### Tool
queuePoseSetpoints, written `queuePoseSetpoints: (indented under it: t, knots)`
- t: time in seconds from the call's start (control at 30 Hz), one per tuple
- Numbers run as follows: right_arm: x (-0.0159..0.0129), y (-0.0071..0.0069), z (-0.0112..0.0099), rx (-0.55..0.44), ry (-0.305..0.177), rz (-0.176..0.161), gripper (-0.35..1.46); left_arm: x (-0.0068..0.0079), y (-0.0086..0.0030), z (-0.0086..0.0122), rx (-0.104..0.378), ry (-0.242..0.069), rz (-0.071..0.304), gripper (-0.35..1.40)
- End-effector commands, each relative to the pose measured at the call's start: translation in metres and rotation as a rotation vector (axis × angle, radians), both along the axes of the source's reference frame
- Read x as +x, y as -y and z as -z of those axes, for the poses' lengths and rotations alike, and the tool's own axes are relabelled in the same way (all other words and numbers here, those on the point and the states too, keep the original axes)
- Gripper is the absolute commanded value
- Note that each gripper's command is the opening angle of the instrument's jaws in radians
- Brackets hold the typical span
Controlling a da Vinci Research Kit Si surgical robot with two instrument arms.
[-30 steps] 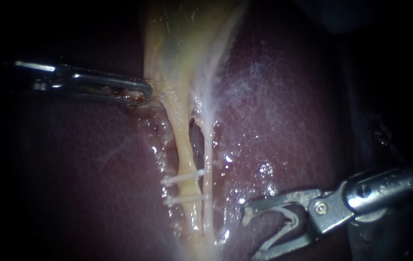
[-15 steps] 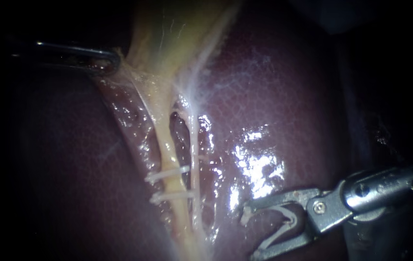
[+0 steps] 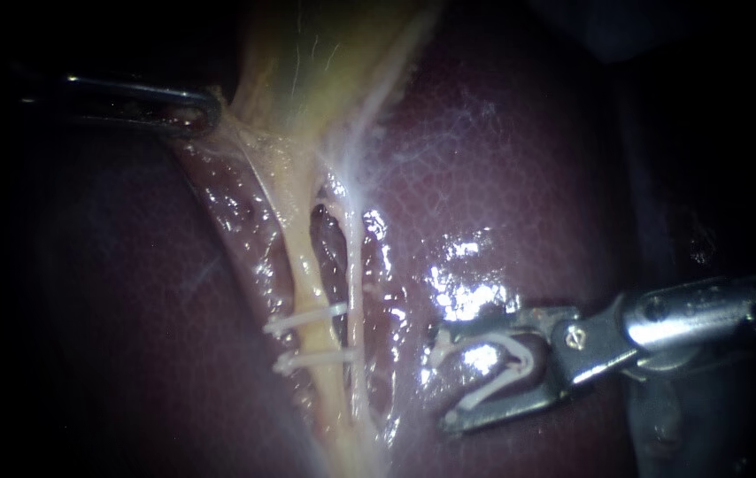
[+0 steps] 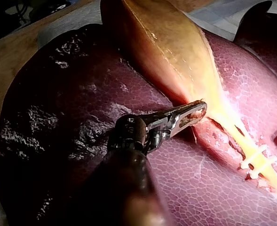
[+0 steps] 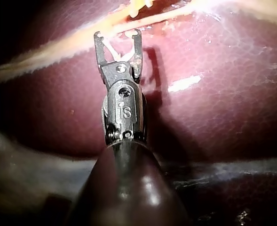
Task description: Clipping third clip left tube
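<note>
two white clips (image 3: 307, 319) on yellow tube (image 3: 300, 261), v-shaped clip (image 3: 500, 375) in right instrument (image 3: 442, 381)

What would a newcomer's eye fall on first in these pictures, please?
Probably the two white clips lying across the left tube, bright against the dark liver near the endoscope view's centre. Next, to their right, the right instrument, its wide-spread jaws holding a loaded clip. At upper left, the left instrument grips the gallbladder, tenting its edge.
</note>
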State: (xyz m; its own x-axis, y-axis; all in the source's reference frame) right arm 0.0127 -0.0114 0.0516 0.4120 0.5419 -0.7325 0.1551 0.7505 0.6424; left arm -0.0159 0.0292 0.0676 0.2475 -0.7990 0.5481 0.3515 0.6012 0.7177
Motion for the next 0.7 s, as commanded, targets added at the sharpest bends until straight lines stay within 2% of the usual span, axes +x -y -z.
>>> queuePoseSetpoints:
  t: [0.03,0.33,0.57,0.7]
  knots:
    - [0.0002,-0.0003,0.0,0.009,-0.001,-0.007,0.49,0.0,0.0,0.0,-0.001,-0.001,0.0,-0.35]
    - [0.0029,-0.0029,-0.0011,0.045,-0.019,-0.051,0.49,-0.0002,0.0001,-0.0001,-0.003,-0.004,0.003,-0.35]
    - [0.0045,-0.0041,-0.0028,0.096,-0.011,-0.082,0.49,-0.0002,0.0002,-0.0001,-0.002,-0.003,0.002,-0.35]
    - [0.0052,-0.0046,-0.0041,0.157,-0.016,-0.103,0.49,-0.0002,0.0002,-0.0001,-0.002,-0.003,0.002,-0.35]
